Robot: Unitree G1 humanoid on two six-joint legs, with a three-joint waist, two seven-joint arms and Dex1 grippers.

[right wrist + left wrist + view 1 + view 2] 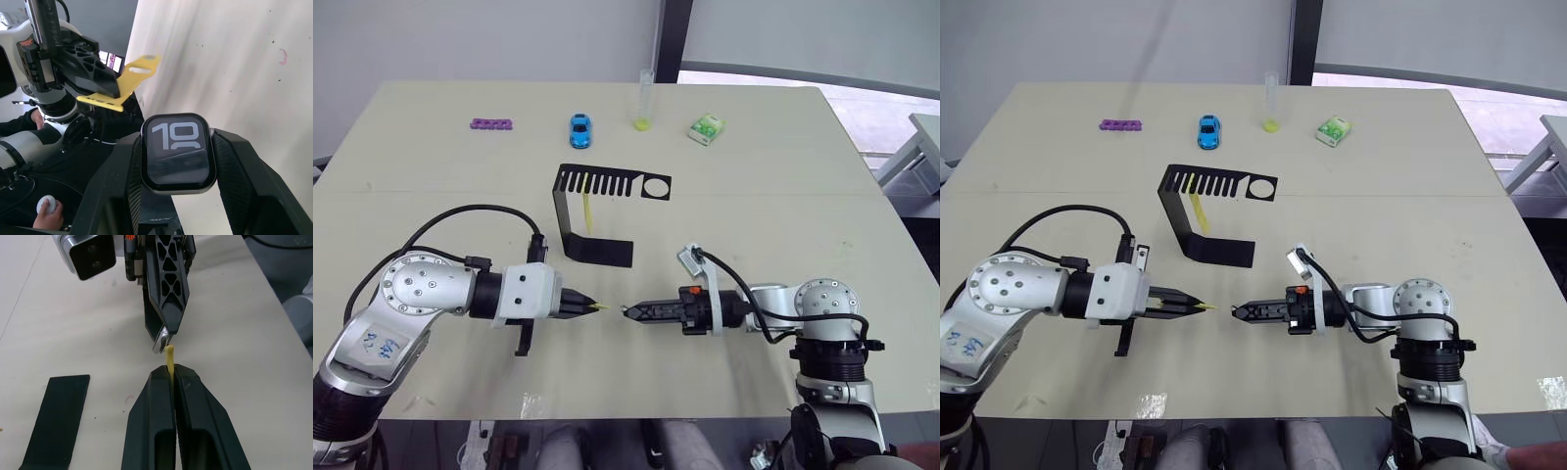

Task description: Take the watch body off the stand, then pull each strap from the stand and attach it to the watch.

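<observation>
My left gripper (588, 306) is shut on one yellow strap (169, 357), whose short end pokes out past the fingertips. Facing it from the right, my right gripper (629, 311) is shut on the watch body (178, 152), its dark screen showing light digits. The strap's tip sits just short of the watch body's edge (161, 340), low over the table's near middle. Behind both grippers stands the black stand (595, 243). A second yellow strap (588, 214) hangs from its slotted top plate.
Along the table's far side lie a purple bar (491, 124), a blue toy car (579, 129), an upright clear tube (644, 96) and a green-white packet (707, 128). A person's hand (49, 215) shows beyond the left arm. The table's front edge is close.
</observation>
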